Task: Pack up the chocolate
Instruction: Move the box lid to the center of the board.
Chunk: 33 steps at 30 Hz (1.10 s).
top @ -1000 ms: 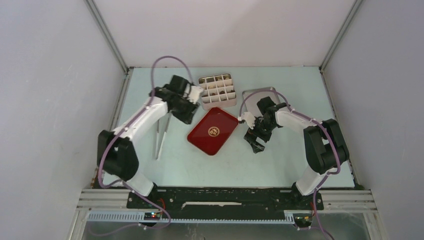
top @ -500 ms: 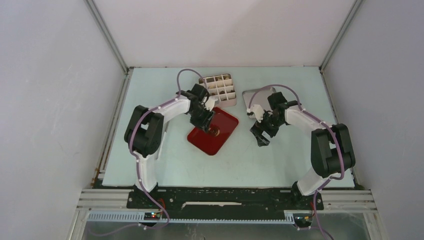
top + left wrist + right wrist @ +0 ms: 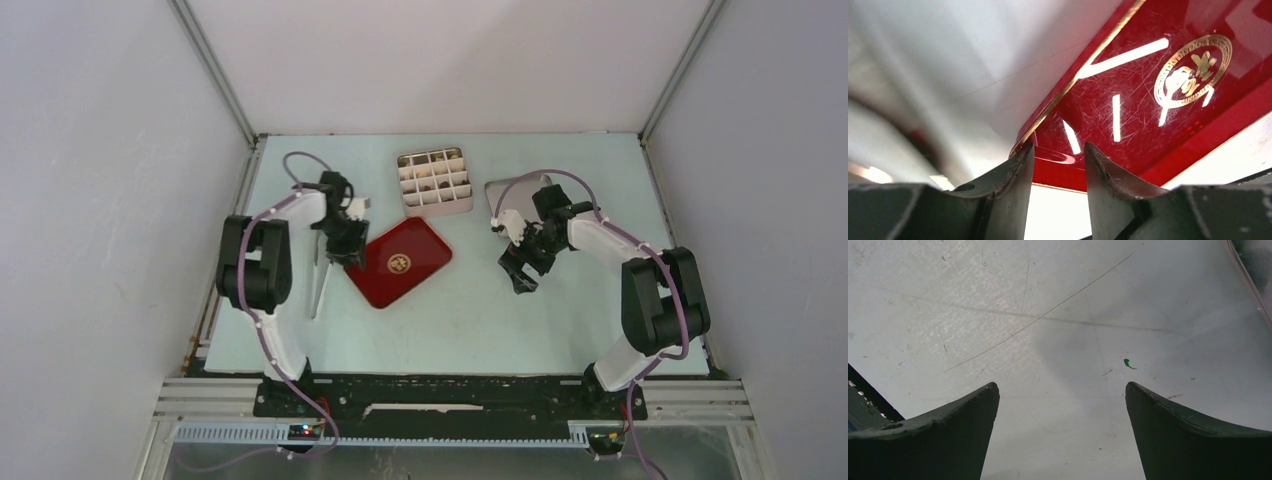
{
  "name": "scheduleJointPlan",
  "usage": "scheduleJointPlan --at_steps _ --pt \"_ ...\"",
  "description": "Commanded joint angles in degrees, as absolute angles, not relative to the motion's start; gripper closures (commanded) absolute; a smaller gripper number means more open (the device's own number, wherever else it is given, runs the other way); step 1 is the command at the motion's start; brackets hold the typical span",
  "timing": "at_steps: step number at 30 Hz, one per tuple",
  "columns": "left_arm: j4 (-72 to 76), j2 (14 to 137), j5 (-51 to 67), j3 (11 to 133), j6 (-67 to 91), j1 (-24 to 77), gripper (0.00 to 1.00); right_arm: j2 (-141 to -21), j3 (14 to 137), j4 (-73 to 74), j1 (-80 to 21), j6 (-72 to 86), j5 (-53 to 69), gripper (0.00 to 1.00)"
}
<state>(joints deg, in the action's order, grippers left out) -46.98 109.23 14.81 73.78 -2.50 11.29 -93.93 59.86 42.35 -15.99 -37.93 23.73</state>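
The left tool (image 3: pixel 1058 150) is only part shut around the corner rim of the red tray (image 3: pixel 1148 115), while the right tool (image 3: pixel 1062 386) hangs wide open and empty over bare bench (image 3: pixel 1048 315). The chocolate (image 3: pixel 427 184) lies apart from both, as small pieces in cells of the white divided box (image 3: pixel 437 209) at the far middle. The pieces are probably light, smooth and easily crushed, so each wants a gentle pinch across its sides.

A robotics lab booth: plain white walls (image 3: pixel 110 180) and aluminium frame (image 3: pixel 200 398).

Chocolate (image 3: pixel 425 184) in divided box (image 3: pixel 440 206), behind tray (image 3: pixel 426 250)
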Motion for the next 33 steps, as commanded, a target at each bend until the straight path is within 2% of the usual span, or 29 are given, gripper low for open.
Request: scheduleJointPlan --at_steps 1,8,11,13,17,21,26,33 --pt "-50.5 104.8 13.2 69.3 -1.3 4.9 0.54 -93.8 61.8 42.0 -16.4 -38.0 24.1 0.00" --pt "-50.6 99.5 3.8 73.4 -2.0 3.7 0.52 -94.2 61.7 42.0 -16.4 -38.0 23.7 0.00" --pt "-51.1 100.5 3.5 76.3 -3.4 3.4 0.52 -93.8 61.8 42.0 -16.4 -38.0 23.5 0.00" --pt "-51.2 100.7 7.8 78.0 -4.9 3.9 0.52 -93.4 61.7 42.0 -16.2 -37.9 23.7 0.00" --pt "-46.3 97.8 14.8 79.6 -8.7 9.9 0.51 -92.7 61.8 41.3 -15.5 -37.2 23.6 0.01" --pt "-35.9 95.9 12.5 80.9 -12.1 18.3 0.50 -91.4 61.8 39.8 -14.6 -35.4 24.0 0.00" --pt "-34.0 103.6 11.8 91.7 -14.9 24.4 0.50 -90.3 61.8 39.3 -12.6 -34.7 25.0 0.00" --pt "-39.1 118.4 10.7 108.4 -19.8 27.3 0.48 -90.2 61.8 39.7 -10.8 -34.8 26.2 0.00"
